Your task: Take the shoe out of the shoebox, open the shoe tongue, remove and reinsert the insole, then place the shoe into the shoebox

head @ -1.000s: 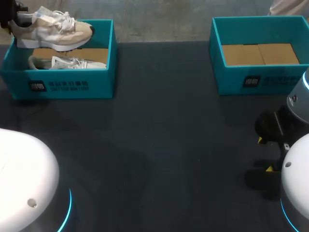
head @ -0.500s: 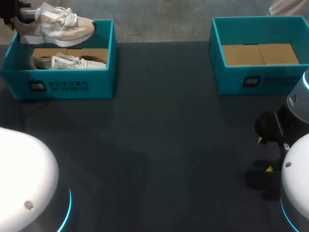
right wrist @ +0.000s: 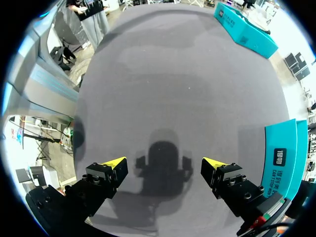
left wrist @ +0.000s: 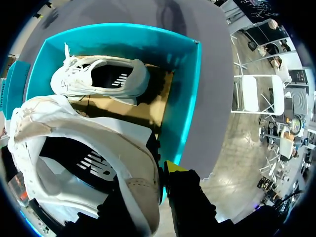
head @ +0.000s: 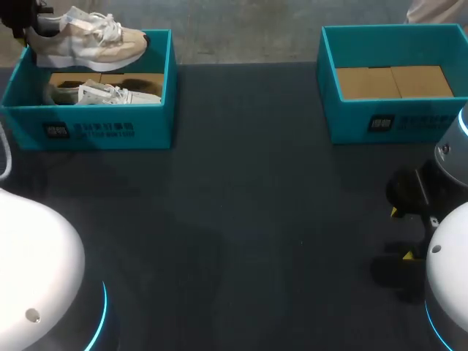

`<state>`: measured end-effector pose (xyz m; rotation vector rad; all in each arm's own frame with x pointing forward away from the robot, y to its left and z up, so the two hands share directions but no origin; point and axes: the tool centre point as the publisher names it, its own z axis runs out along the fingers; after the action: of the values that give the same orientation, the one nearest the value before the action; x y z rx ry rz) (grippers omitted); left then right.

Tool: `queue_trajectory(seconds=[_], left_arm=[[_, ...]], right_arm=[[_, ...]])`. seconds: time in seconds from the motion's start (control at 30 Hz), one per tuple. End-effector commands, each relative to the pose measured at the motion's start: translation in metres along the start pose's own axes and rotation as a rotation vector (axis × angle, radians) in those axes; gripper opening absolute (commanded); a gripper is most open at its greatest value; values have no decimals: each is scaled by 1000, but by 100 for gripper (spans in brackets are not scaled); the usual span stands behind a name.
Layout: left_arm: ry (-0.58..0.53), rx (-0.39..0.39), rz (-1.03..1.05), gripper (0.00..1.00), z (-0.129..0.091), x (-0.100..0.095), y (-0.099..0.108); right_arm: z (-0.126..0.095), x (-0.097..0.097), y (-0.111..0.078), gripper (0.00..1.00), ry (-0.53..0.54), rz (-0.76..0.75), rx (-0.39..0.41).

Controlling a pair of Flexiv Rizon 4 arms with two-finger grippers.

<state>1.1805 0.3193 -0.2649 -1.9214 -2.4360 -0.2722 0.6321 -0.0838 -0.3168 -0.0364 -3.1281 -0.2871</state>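
A beige and white shoe [head: 88,44] hangs level over the left teal shoebox [head: 88,128], held at its heel by my left gripper [head: 22,18] at the table's far left corner. In the left wrist view the gripper [left wrist: 148,190] is shut on the heel collar of the shoe [left wrist: 84,158], one yellow-tipped finger [left wrist: 174,168] outside the heel. A second white shoe [left wrist: 98,79] stands upright inside the box [left wrist: 185,98]; it also shows under the held shoe as the second shoe [head: 102,93]. My right gripper [right wrist: 164,163] stands open and empty above bare table.
A second teal shoebox [head: 395,117] with only a cardboard floor stands at the far right. My right gripper [head: 402,234] hovers at the near right, beside that right box [right wrist: 281,158]. Dark table stretches between the two boxes.
The held shoe has shifted a little above the left box and stayed roughly level. My right arm has not moved.
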Motion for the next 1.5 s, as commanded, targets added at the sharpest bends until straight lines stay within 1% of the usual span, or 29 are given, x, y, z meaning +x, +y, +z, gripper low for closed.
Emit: queue_trajectory(seconds=[0.03,0.5,0.77,1.5], left_arm=[[2,12,7,0,3,-3,6],[3,38,3,0,18,-5,0],[17,40,-5,0,23,-9,-2],[49,54,-41,0,43,-22,3]], right_arm=[[0,2,0,100,-2,1,1],[0,2,0,100,-2,1,1],[0,2,0,100,-2,1,1],[0,2,0,100,-2,1,1]])
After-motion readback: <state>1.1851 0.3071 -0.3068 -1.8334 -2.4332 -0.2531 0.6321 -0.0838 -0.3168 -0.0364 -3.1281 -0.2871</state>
